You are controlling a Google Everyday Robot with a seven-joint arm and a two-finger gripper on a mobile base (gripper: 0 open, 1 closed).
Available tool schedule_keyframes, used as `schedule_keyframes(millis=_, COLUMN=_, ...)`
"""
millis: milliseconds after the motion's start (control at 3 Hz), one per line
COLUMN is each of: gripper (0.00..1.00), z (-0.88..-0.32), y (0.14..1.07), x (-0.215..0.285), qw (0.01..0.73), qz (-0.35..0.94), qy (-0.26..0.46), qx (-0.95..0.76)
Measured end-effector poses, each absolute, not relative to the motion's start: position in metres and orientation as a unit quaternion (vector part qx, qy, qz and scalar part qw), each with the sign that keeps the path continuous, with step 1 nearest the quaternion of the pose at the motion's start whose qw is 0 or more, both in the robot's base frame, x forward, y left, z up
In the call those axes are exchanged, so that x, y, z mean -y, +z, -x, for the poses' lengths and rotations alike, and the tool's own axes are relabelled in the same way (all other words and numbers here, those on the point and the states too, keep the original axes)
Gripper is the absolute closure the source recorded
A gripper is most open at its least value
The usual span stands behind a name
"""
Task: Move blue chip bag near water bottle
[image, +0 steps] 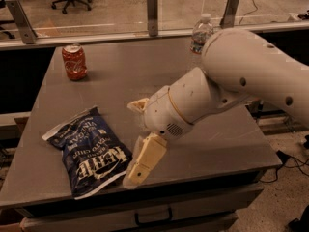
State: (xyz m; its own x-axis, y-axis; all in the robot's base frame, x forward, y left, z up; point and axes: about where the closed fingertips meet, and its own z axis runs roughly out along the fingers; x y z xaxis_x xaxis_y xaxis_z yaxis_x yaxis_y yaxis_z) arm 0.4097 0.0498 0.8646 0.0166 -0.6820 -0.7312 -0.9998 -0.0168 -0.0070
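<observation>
The blue chip bag (89, 156) lies flat at the front left of the grey table (120, 81), with its white "Kettle" lettering facing up. The water bottle (201, 33) stands at the table's back right edge, its lower part hidden behind my arm. My gripper (138, 137) hangs low over the table just to the right of the bag. Its two cream fingers are spread apart and hold nothing. The lower finger (145, 161) touches or nearly touches the bag's right edge.
A red soda can (74, 62) stands at the back left of the table. A glass barrier with metal posts (152, 7) runs behind the table. My bulky white arm (251, 76) covers the table's right side. A drawer handle (153, 217) shows below the front edge.
</observation>
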Motion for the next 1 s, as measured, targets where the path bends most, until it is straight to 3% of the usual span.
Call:
schedule_keyframes(millis=667, gripper=0.0, z=-0.417, y=0.832, x=-0.086, qw=0.305, qz=0.625, qy=0.341, qx=-0.632)
schedule_keyframes(millis=1000, gripper=0.16, z=-0.423, y=0.83, x=-0.093, qw=0.311, qz=0.612, qy=0.346, qx=-0.639)
